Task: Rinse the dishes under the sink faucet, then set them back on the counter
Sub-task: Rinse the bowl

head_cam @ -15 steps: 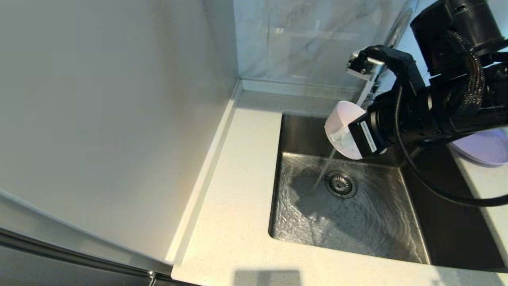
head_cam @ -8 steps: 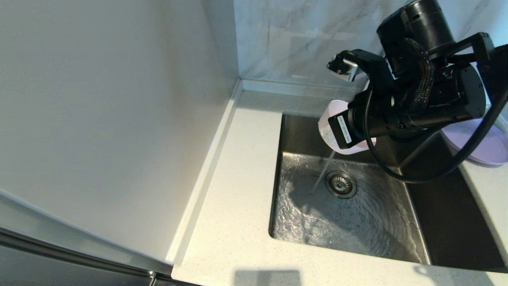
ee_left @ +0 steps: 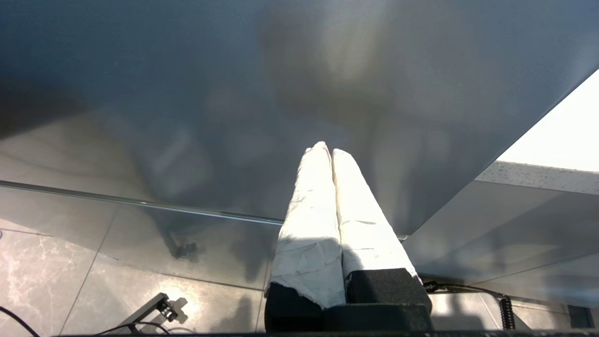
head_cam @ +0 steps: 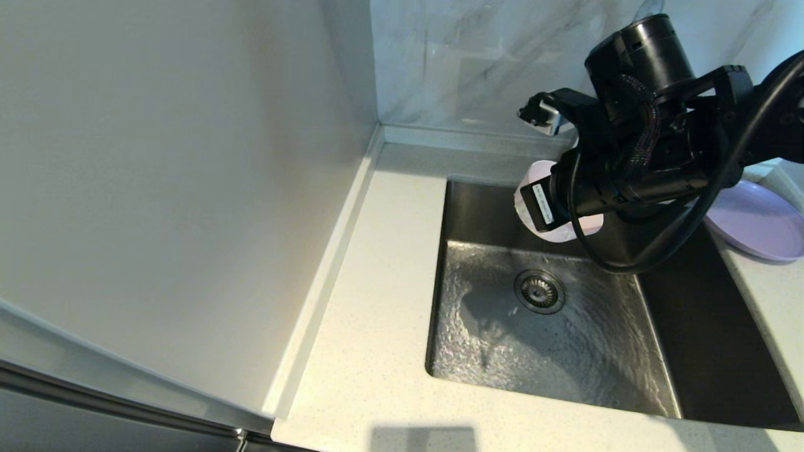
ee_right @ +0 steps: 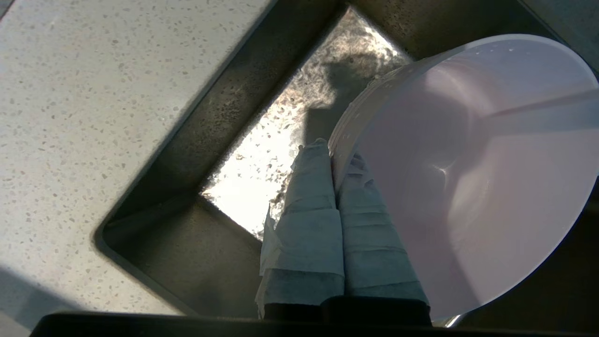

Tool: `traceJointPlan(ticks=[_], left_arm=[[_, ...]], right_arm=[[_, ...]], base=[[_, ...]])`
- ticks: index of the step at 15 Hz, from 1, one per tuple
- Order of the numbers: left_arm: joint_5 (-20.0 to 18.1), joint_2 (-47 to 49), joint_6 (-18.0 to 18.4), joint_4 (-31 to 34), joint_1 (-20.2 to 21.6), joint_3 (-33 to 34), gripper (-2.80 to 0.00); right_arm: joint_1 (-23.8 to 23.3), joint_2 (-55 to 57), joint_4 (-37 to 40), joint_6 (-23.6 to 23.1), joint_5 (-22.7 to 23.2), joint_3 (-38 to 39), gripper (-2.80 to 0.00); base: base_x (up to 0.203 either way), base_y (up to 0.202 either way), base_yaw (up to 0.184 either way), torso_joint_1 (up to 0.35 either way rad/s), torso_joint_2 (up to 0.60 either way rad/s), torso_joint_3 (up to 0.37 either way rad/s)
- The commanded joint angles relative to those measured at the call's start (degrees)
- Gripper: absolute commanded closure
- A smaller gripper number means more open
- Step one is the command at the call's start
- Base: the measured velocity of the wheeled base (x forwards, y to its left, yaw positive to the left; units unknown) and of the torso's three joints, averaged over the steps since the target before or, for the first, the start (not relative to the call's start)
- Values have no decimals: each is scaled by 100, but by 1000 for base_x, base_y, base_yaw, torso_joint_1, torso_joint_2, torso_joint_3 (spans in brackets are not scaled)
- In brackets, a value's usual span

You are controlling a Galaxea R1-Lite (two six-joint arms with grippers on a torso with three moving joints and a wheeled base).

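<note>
My right gripper [ee_right: 334, 152] is shut on the rim of the pale pinkish-white cup [ee_right: 468, 178], one finger inside and one outside. It holds the cup [head_cam: 568, 231] tilted over the far part of the sink [head_cam: 483, 213], above and behind the drain strainer [head_cam: 539, 291]. The right arm hides most of the faucet. No stream shows below the cup, and water ripples across the basin floor. The lavender plate [head_cam: 757, 223] lies on the counter to the right of the sink. My left gripper [ee_left: 327, 150] is shut and empty, parked out of the head view.
The speckled counter [head_cam: 377, 282] runs along the sink's left and front, with a raised lip against the grey side panel [head_cam: 188, 188]. Marbled wall tiles [head_cam: 471, 63] stand behind. A black cable [head_cam: 634, 263] loops from the right arm over the basin.
The right arm shifted a little sideways, keeping the cup over about the same part of the sink. The stream that fell beside the drain is no longer visible below the cup.
</note>
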Motion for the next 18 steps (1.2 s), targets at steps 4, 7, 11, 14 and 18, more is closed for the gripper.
traceJointPlan(ticks=[4, 7, 11, 14, 18], left_arm=[[1, 0, -1, 0, 2, 0, 0], [3, 0, -1, 0, 2, 0, 0], [3, 0, -1, 0, 2, 0, 0], [3, 0, -1, 0, 2, 0, 0], [-2, 0, -1, 0, 2, 0, 0]], right_arm=[[-432, -336, 38, 13, 24, 235, 0], [-665, -629, 28, 105, 100, 471, 0], [-1176, -1034, -401, 838, 1543, 827, 0], [-1542, -1079, -990, 2264, 2243, 818, 0], [-2301, -1108, -1627, 3381, 2738, 1255, 0]], base=[[0, 0, 0, 0, 0, 0], [0, 0, 0, 0, 0, 0], [0, 0, 0, 0, 0, 0], [0, 0, 0, 0, 0, 0], [0, 0, 0, 0, 0, 0]])
